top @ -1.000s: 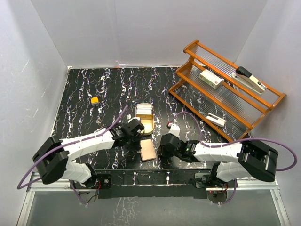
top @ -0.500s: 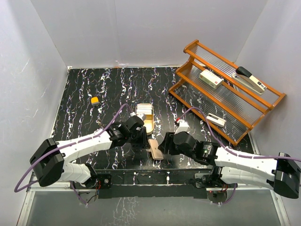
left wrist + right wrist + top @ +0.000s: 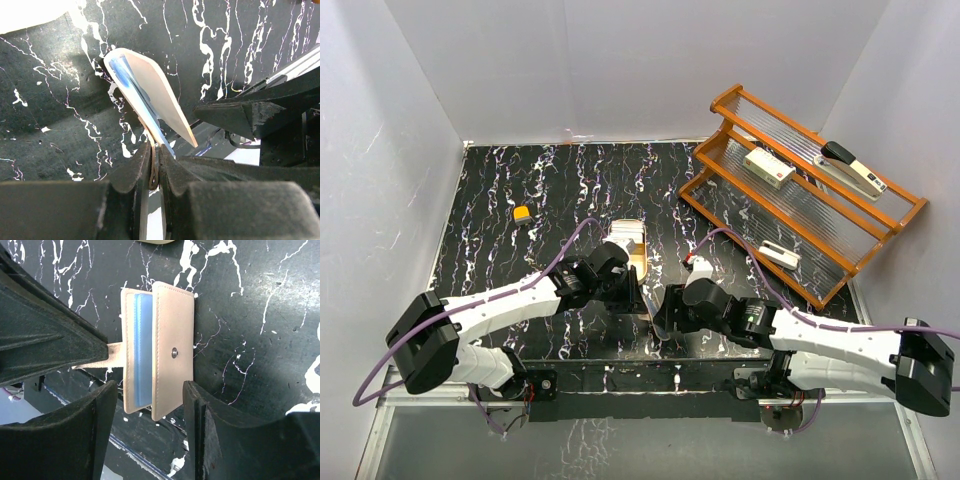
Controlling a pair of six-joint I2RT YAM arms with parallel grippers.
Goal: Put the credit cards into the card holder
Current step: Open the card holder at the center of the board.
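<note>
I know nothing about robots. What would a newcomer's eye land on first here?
First, the small tan card holder, held near the front edge of the black marbled table and half open, with blue lining showing. The left gripper pinches its tab, while the right gripper stands open with a finger on either side of it. At the far right sits an orange wooden rack.

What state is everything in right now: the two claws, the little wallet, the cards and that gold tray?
card holder: partly open, blue lining showing, held by its tab.
left gripper: shut on the card holder's tab.
right gripper: open, one finger on either side of the card holder, not clamping it.
credit cards: stacked in the gold tray.
gold tray: holding the cards.
</note>
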